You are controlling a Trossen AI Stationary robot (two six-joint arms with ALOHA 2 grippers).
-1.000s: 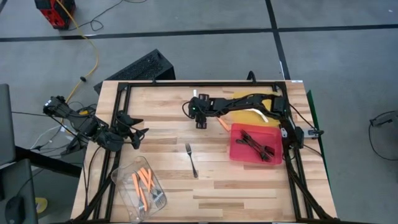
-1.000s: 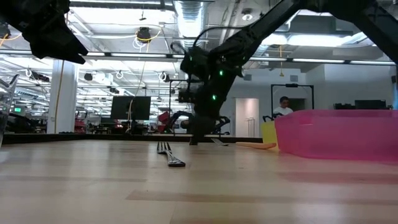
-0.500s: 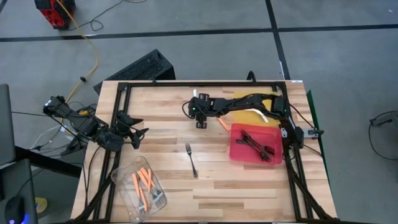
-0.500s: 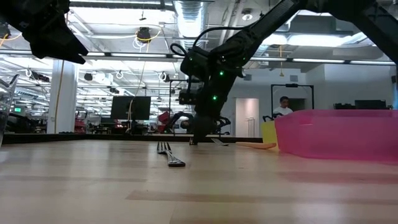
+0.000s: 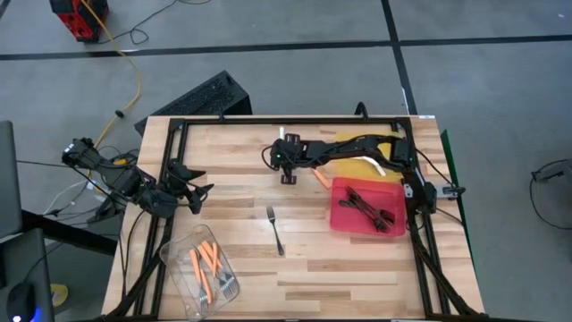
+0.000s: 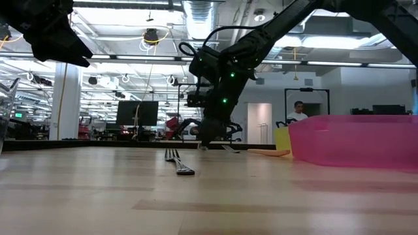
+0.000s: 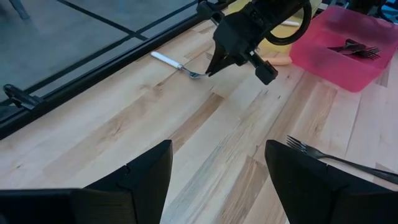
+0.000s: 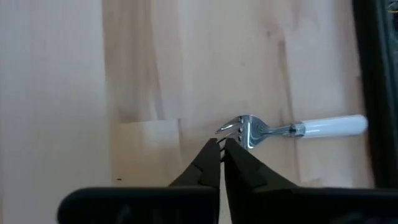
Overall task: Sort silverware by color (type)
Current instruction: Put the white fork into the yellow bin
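At the near edge of the tabletop (image 5: 357,268) stands the tub (image 5: 183,268) with the orange forks (image 5: 207,261) inside, and a little further, alone in the middle, lies a dark fork (image 5: 275,230). To the right of it is the red tray (image 5: 342,219) with the black forks (image 5: 368,207). My left end effector (image 5: 201,195) waits at the left side, fingers apart and holding nothing. Further away, one orange fork (image 5: 319,179) lies just beside the red tray, with the yellow tray (image 5: 382,154) behind it. My right end effector (image 8: 220,144) is low over the wood near the far edge, with its fingers together. Their tips sit at the tines of the white fork (image 8: 292,129), touching or just beside them, and I cannot tell if any tine is really pinched. I judge this fork is light and stiff. The metal head is thin and slippery and lies flat on the wood, so it can slide or turn away from a closed tip. The neck, where the metal meets the handle, looks the better place to take it, across the width. The handle points toward the black rail (image 5: 295,119) at the far edge, so there is little room behind. The open room is toward the middle of the tabletop and upward.
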